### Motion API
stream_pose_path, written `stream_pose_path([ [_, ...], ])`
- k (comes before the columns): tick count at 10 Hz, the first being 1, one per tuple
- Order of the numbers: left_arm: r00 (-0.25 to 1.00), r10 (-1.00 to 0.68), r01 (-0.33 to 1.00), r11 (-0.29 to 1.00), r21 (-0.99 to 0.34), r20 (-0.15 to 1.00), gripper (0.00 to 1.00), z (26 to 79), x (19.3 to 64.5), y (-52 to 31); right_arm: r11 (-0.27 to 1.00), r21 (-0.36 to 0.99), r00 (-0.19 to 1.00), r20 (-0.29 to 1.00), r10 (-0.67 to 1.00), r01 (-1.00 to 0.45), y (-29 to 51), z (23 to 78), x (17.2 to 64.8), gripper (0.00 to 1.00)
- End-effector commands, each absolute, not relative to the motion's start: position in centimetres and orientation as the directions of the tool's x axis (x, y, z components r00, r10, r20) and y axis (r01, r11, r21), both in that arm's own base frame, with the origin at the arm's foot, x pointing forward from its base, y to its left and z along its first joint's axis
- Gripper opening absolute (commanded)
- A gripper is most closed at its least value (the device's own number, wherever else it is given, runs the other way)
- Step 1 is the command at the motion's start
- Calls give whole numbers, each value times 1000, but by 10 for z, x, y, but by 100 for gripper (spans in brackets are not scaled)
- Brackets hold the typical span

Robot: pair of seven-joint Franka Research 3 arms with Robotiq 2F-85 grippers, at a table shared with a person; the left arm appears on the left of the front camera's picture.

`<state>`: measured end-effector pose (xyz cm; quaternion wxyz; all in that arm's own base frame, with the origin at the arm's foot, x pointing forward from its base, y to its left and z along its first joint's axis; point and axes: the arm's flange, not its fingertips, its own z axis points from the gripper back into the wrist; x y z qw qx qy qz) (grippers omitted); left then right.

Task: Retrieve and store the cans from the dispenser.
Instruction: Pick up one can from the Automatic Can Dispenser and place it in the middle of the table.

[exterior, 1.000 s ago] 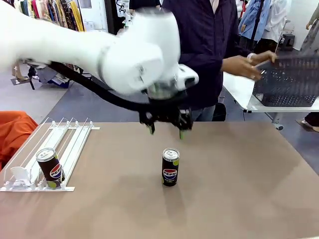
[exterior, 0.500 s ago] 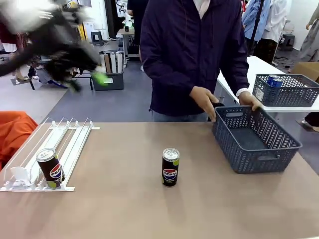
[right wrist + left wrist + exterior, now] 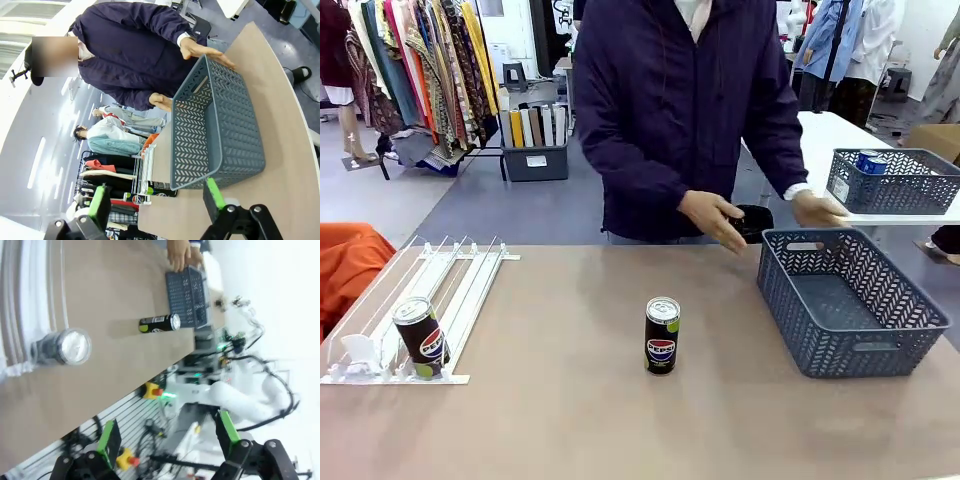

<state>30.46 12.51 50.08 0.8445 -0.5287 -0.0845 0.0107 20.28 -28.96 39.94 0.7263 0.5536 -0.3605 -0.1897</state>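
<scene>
A black Pepsi can (image 3: 662, 336) stands upright alone in the middle of the table. A second black Pepsi can (image 3: 420, 338) stands at the near end of the white and clear dispenser (image 3: 460, 285) on the left. In the left wrist view my left gripper (image 3: 167, 435) is open and empty, high off the table's side. That view looks down on the dispenser can (image 3: 70, 346) and the lone can (image 3: 160, 323). My right gripper (image 3: 157, 197) is open too, back from the table's right edge, facing the grey basket (image 3: 215, 135).
A dark grey lattice basket (image 3: 850, 300) sits on the table's right side. The person stands behind it, one hand (image 3: 715, 215) at its far corner and the other hand (image 3: 820, 208) beyond the rim. Another basket (image 3: 895, 180) sits on a white side table.
My left arm has swung up and left, away from above the middle can and out of the front view. The person has set the grey basket down on the right.
</scene>
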Motion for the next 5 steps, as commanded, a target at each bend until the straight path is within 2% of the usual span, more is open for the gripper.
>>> stream_pose_path([
  [1, 981, 31, 149, 519, -842, 193, 100, 541, 319, 101, 320, 935, 649, 341, -680, -155, -290, 402, 207, 100],
  [5, 981, 31, 149, 519, -842, 193, 100, 541, 319, 101, 320, 935, 649, 341, -680, -155, -290, 402, 207, 100],
])
